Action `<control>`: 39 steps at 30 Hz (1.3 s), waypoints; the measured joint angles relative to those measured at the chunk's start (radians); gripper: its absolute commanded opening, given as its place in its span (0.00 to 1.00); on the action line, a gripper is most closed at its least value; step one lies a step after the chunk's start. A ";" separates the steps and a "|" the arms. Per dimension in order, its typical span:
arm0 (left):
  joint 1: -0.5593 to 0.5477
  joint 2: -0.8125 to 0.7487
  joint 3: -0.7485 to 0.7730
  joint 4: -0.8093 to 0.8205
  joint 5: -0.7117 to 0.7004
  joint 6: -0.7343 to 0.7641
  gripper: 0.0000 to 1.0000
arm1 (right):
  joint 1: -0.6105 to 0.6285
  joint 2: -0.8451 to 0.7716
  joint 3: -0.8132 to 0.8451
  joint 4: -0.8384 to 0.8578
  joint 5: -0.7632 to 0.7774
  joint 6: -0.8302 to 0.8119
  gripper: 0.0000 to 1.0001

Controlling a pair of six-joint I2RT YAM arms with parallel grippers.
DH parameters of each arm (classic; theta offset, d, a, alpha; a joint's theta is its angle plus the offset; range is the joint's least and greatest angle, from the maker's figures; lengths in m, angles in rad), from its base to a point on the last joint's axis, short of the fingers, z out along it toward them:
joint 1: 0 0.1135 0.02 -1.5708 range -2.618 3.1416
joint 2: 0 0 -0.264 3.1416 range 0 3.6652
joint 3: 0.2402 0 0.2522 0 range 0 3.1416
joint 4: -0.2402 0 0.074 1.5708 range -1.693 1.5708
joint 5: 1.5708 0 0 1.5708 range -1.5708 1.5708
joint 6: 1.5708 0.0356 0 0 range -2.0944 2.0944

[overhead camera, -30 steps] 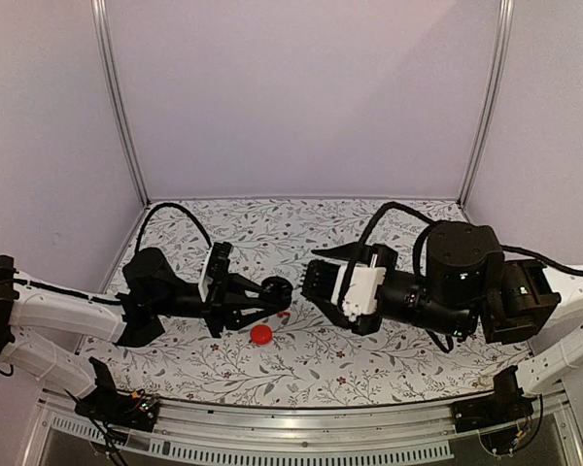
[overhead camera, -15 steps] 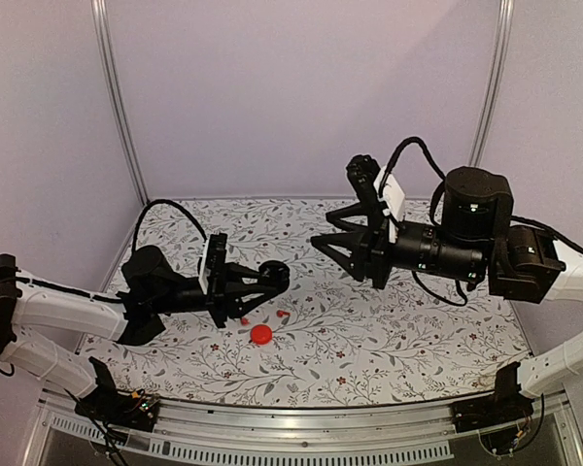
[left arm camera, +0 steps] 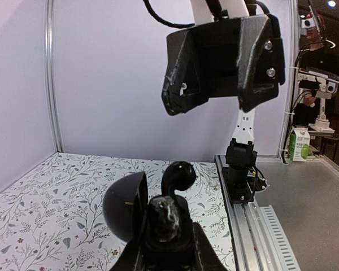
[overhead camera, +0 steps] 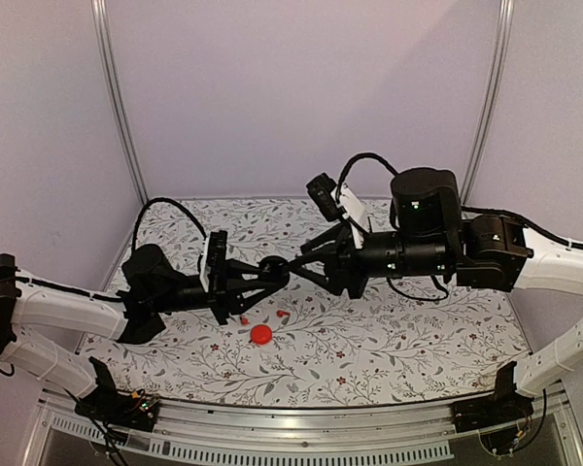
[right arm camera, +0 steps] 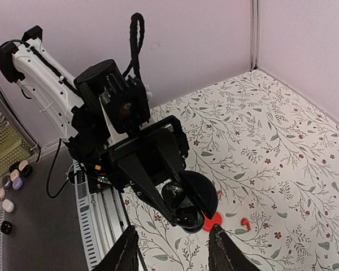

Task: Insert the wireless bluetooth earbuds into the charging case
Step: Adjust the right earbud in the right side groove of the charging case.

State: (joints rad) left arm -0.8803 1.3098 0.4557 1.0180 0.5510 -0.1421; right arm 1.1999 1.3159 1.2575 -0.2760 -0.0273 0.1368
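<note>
Table shows a floral print. Left gripper grasps an open black case, held aloft; right gripper, fingers parted and empty, hangs just beside it. Red disc lies on the table; two red earbuds lie near it, below the fingers, touching neither gripper.

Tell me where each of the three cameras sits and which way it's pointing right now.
Top: above and behind the bases, looking down on the table; both arms show, left gripper holding the case.
Left wrist: faces across the table at the open right gripper; own fingers at bottom.
Right wrist: looks down at the left arm; own fingertips at bottom.
Shared: both wrist views show the case.
</note>
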 measured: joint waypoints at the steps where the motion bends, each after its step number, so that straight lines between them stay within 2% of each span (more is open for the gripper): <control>1: 0.000 0.000 0.000 -0.002 -0.001 0.000 0.00 | -0.001 0.005 0.000 -0.005 -0.014 0.008 0.40; 15: 0.000 0.000 0.001 -0.012 0.002 0.003 0.00 | -0.027 0.048 0.013 -0.031 -0.061 0.066 0.35; 32: 0.000 0.000 0.001 -0.013 0.013 0.003 0.00 | -0.036 0.082 0.013 -0.033 -0.107 0.088 0.35; 39: 0.000 0.000 0.001 -0.013 0.017 0.011 0.00 | -0.036 0.095 0.013 -0.032 -0.115 0.089 0.30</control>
State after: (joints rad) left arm -0.8803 1.3094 0.4564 1.0050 0.5682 -0.1314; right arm 1.1637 1.4109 1.2709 -0.3084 -0.1425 0.2253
